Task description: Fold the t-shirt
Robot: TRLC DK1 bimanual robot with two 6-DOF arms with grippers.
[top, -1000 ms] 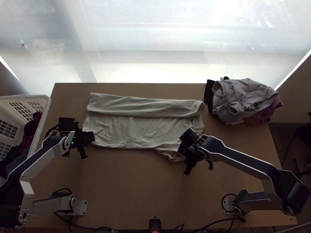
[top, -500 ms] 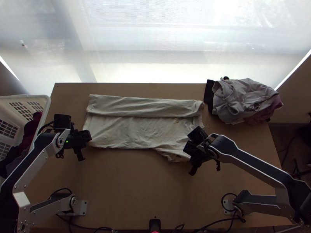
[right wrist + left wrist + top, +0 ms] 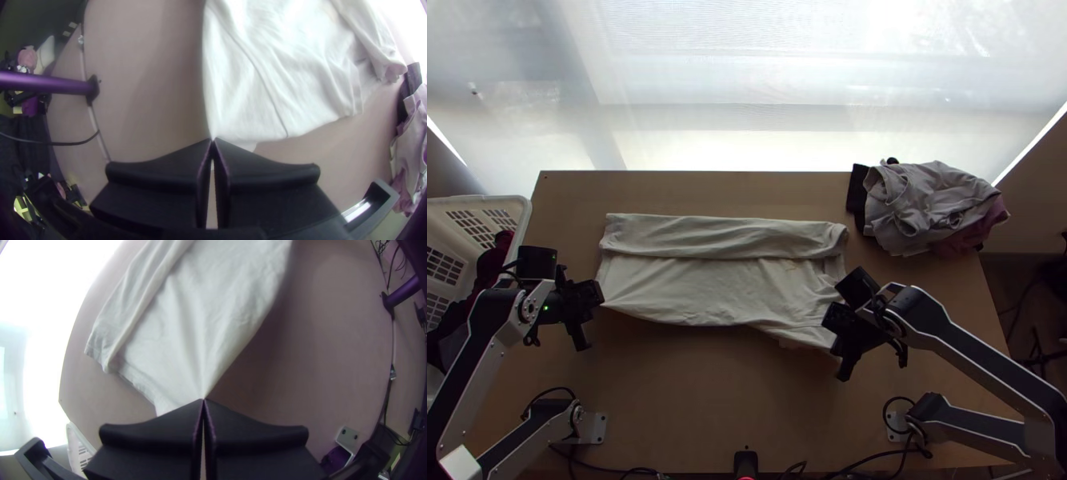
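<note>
Left: white perforated plastic basket (image 3: 525, 212) at the light wooden counter's (image 3: 683, 392) edge. Left pincer (image 3: 204, 399) closed on the near left corner of the pale off-white cloth T-shirt (image 3: 691, 292); creases fan out from the grip. Centre: shirt lies lengthwise across the counter, far side folded over in a long band, near side single-spread and loosely rumpled. Right pincer (image 3: 213, 138) closed on the near right part, seemingly at the sleeve.

Step in hand, judged: second long fold, near side over band. Method: raise both grips together, just enough to clear the cloth; keep the edge taut, not stretched; carry level and lay it along the far fold; open low. Risks: uneven pace would skew the fold; too much pull drags the band; sleeve may bunch underneath.
</note>
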